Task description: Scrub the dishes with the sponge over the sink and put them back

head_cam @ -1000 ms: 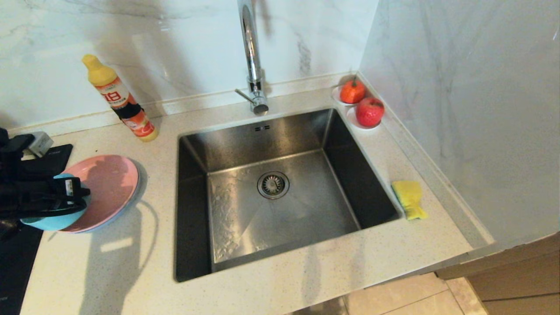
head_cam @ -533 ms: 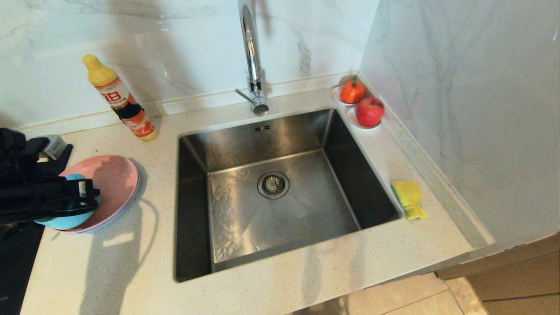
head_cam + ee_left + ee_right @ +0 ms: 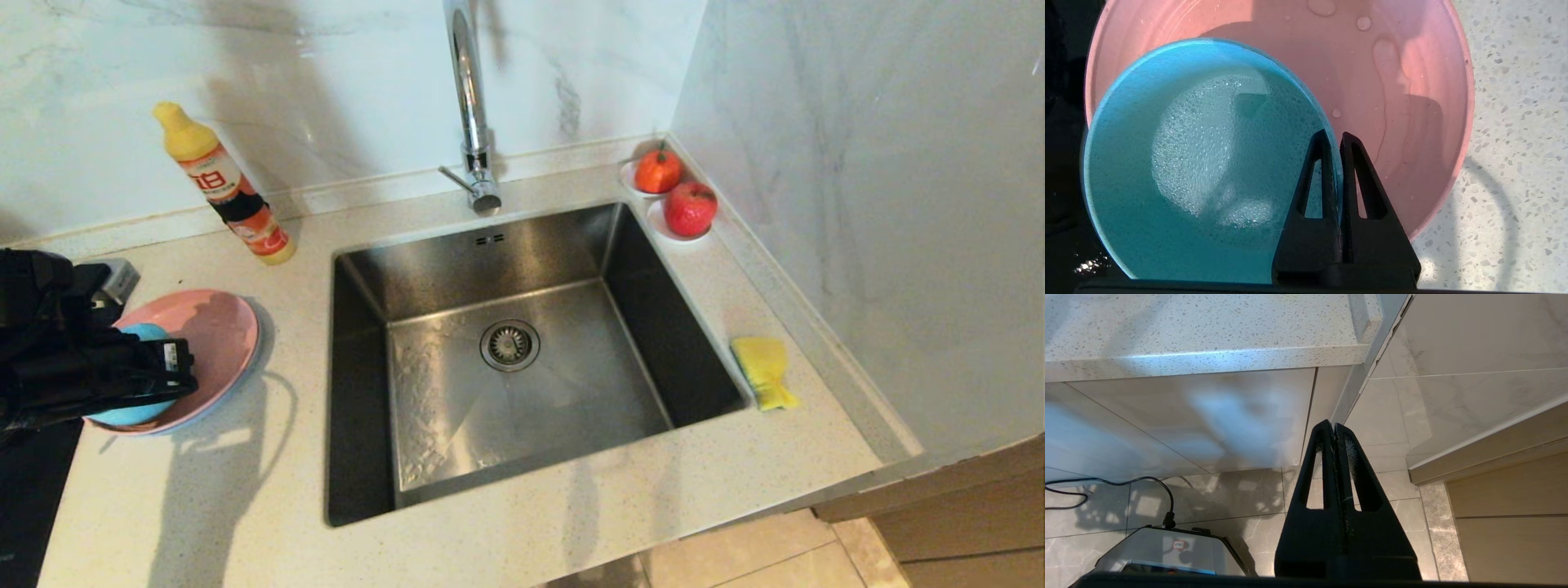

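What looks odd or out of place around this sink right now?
The teal bowl, pinched at its rim by the left gripper above the pink plate, has foam inside, and the plate shows water drops. The sponge lies right at the edge of the sink. Nothing looks spilled or broken.
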